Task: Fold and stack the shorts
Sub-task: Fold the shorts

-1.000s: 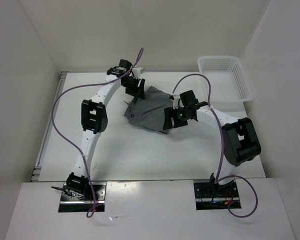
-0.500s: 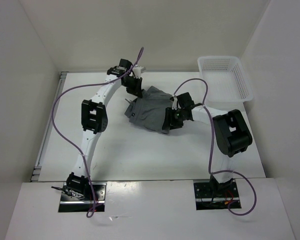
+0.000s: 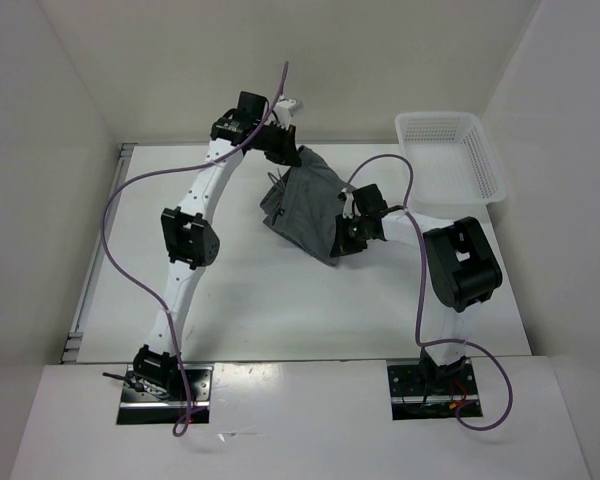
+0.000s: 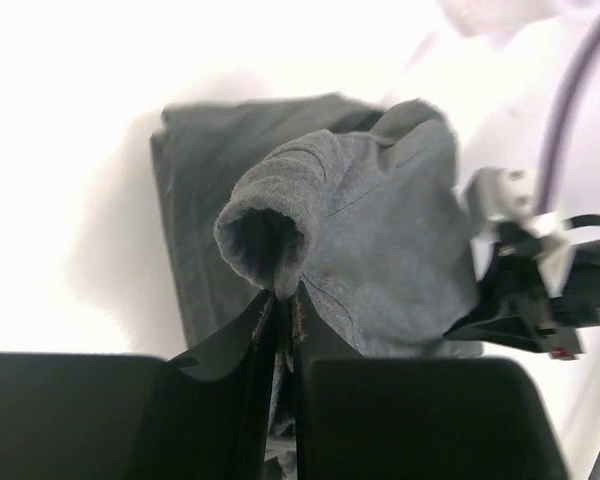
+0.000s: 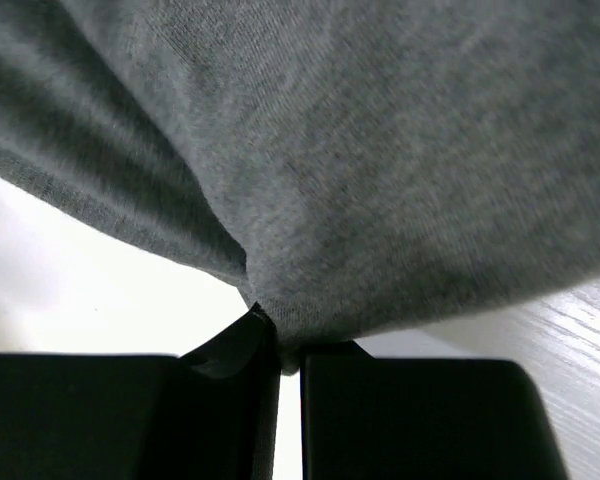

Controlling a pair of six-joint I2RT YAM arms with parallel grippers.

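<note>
While the left hand point(image 4: 280, 300) is clenched on a rolled edge of the shorts point(image 3: 302, 205), lifting it off the counter point(image 3: 250, 290), the right hand point(image 5: 278, 338) pinches a fold of the same grey cloth low down. Between the two hands the shorts hang slack. Well off to the right hand's right stands a white mesh basket point(image 3: 488, 165); the shorts are outside it.

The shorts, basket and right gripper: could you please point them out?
shorts point(image 3: 305, 205), top external view, fabric middle.
basket point(image 3: 450, 160), top external view, mesh floor.
right gripper point(image 5: 285, 345), right wrist view, between its fingers.
</note>
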